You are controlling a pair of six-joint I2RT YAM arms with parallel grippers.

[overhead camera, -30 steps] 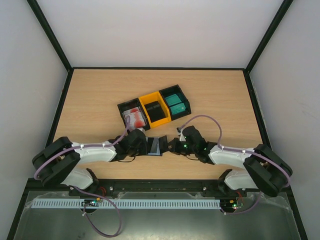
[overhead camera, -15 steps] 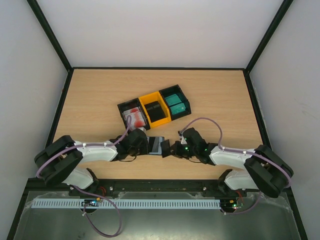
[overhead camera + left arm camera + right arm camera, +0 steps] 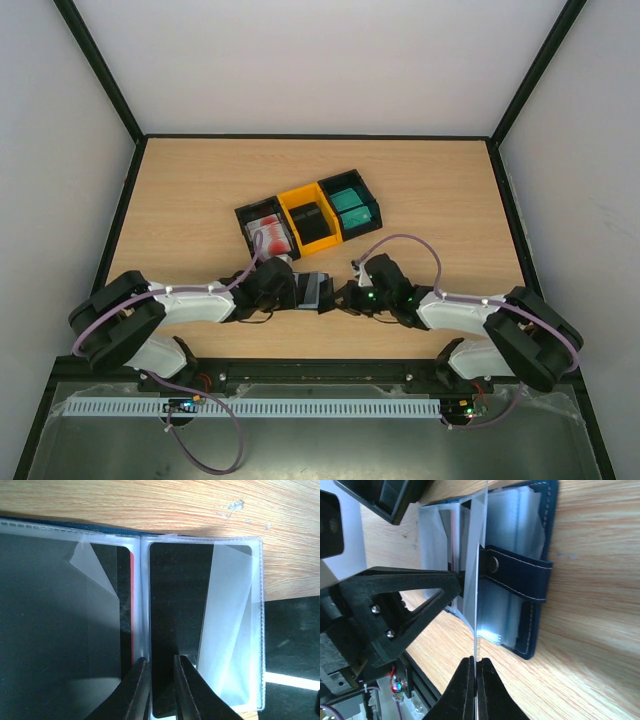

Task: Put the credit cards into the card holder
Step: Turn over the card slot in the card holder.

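The navy card holder (image 3: 313, 291) lies open on the table between my two grippers. In the left wrist view its clear sleeves (image 3: 230, 630) hold a black card (image 3: 172, 590) and a red-edged card (image 3: 132, 605). My left gripper (image 3: 159, 662) is nearly closed on one sleeve with the black card in it. My right gripper (image 3: 476, 661) is shut on a thin black card (image 3: 481, 580) seen edge-on. The card's far end reaches in among the sleeves, beside the snap tab (image 3: 520, 575). White-red (image 3: 267, 233), black (image 3: 312, 222) and teal (image 3: 350, 208) card stacks sit in bins.
Three joined open-top bins, black (image 3: 245, 218), yellow (image 3: 293, 196) and black (image 3: 372, 207), stand just behind the holder. The left gripper's black body (image 3: 395, 605) is close to the right gripper's card. Black frame rails edge the table.
My right gripper has moved slightly left toward the holder with the card in it. The left gripper has stayed on the sleeve almost unmoved.
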